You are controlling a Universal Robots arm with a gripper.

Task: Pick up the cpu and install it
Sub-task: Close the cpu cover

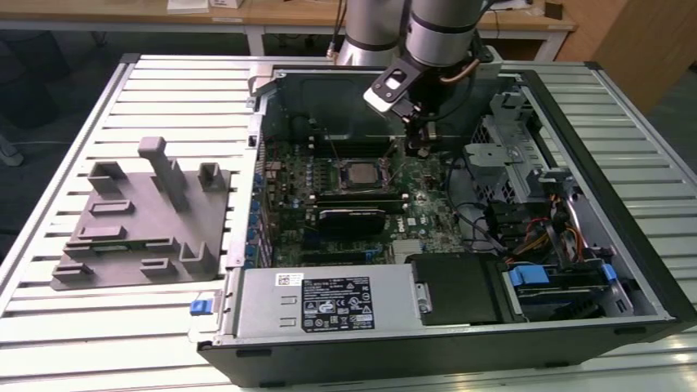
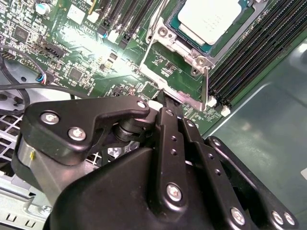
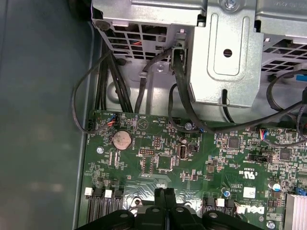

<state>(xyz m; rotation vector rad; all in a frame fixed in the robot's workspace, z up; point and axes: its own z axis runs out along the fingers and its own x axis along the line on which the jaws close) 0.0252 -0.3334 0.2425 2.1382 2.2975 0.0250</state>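
The cpu [image 1: 358, 172] lies flat in the dark socket on the motherboard inside the open computer case. Its pale silver top [image 2: 209, 18] shows in the second wrist view, with the socket's metal frame [image 2: 165, 52] around it and a thin lever [image 2: 205, 86] standing at one corner. My gripper [image 1: 420, 149] hangs low over the board, just to the exterior view's right of the socket. The black fingers [image 3: 161, 201] are pressed together, shut, with nothing seen between them. The tip of my gripper [image 2: 162, 98] sits close to the frame's edge, apart from the cpu.
A large grey fixture [image 1: 142, 220] with upright blocks lies on the slatted table at the exterior view's left. Inside the case stand a power supply [image 1: 316, 302], a metal drive cage [image 3: 225, 52], black cables [image 3: 120, 81] and memory slots [image 2: 254, 52].
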